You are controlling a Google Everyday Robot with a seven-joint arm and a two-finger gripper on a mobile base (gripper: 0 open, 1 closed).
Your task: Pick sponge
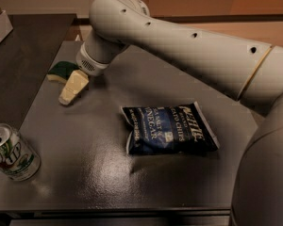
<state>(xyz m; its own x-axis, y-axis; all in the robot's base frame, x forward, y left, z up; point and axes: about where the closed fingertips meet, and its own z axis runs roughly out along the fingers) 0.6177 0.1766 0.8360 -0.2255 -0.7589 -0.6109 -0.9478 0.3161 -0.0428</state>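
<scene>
The sponge (61,70) lies near the far left edge of the dark table (85,173). Its dark green top shows, with a strip of pale yellow foam at its left end. My gripper (69,94) is pale beige and hangs from the white wrist (92,60), pointing down and to the left. It sits just in front of and to the right of the sponge, low over the table. The wrist hides the sponge's right end. I cannot tell whether the gripper touches the sponge.
A dark blue chip bag (170,128) lies flat in the middle of the table. A green and white soda can (12,152) stands at the front left corner. My thick white arm (188,46) spans the upper right. A darker counter (23,46) lies to the far left.
</scene>
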